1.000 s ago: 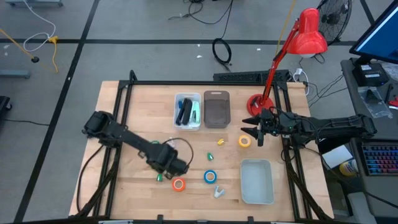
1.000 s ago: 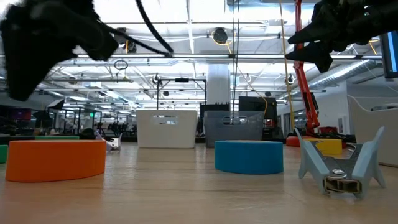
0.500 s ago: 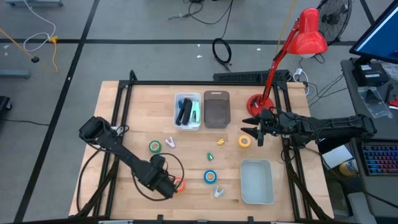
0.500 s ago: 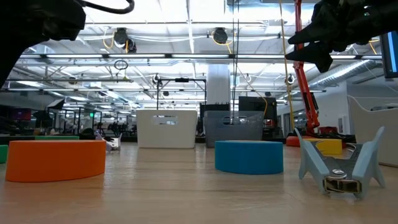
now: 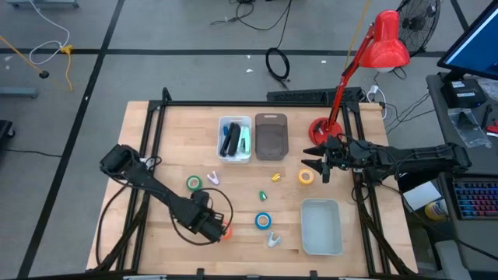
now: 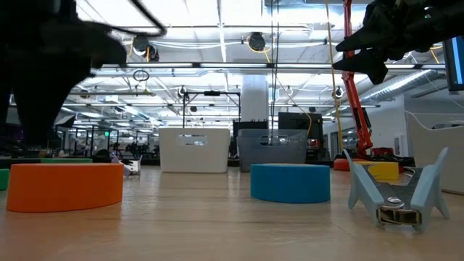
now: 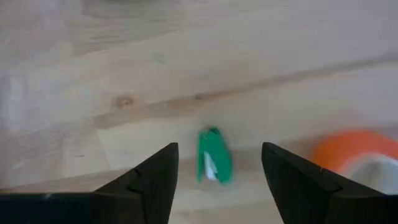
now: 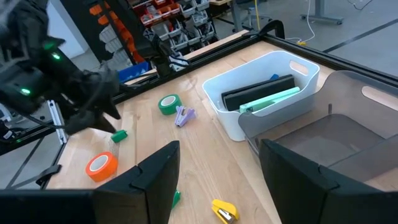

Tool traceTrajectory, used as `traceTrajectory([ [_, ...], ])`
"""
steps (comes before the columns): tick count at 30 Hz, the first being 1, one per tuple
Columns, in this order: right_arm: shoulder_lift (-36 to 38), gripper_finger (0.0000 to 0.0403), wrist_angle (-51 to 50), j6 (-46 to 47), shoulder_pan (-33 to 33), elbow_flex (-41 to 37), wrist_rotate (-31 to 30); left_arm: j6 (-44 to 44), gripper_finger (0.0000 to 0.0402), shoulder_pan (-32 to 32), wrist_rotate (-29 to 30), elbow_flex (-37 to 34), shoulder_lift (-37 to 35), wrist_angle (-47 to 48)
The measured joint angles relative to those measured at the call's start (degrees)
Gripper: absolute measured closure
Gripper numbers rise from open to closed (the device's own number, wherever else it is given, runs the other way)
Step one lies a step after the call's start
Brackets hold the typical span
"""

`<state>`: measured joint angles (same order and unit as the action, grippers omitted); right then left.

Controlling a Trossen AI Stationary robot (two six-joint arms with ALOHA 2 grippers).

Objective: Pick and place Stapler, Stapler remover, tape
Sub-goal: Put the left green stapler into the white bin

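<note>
Under left hand (image 5: 216, 230), orange tape (image 5: 227, 231) half-hidden.

You're in a large lab or workshop hall: bare ceiling ducts (image 6: 217, 65) and strip lights overhead, concrete floor (image 5: 179, 70) strewn with cables, parts racks (image 8: 161, 25) beyond the wooden table (image 5: 156, 155).

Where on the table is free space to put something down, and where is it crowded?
Free: bare wood between the left table edge and the green tape. Crowded: the middle, around the blue tape, yellow tape and orange tape, under the left gripper.
</note>
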<state>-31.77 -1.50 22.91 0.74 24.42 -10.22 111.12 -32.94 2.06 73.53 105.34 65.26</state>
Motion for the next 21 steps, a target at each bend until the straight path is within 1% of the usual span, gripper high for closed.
traceTrajectory([
  [3, 0.0, 0.0190, 0.0, 0.0, 0.0, 0.0, 0.0, 0.5, 0.0172, -0.1, -2.2, -2.4, 0.0, -3.6],
  [7, 0.0, 0.0190, 0.0, 0.0, 0.0, 0.0, 0.0, 1.9, 0.0187, -0.1, -2.2, -5.0, 0.0, -8.4],
  [10, 0.0, 0.0190, 0.0, 0.0, 0.0, 0.0, 0.0, 3.6, 0.0197, -0.2, -2.6, -6.5, 0.0, -10.0],
  [17, 0.0, 0.0190, 0.0, 0.0, 0.0, 0.0, 0.0, 3.5, 0.0210, -0.1, -3.5, -8.4, 0.0, -10.7],
  [21, 0.0, 0.0190, 0.0, 0.0, 0.0, 0.0, 0.0, 3.2, 0.0209, -0.1, -3.3, -10.5, -0.2, -16.5],
])
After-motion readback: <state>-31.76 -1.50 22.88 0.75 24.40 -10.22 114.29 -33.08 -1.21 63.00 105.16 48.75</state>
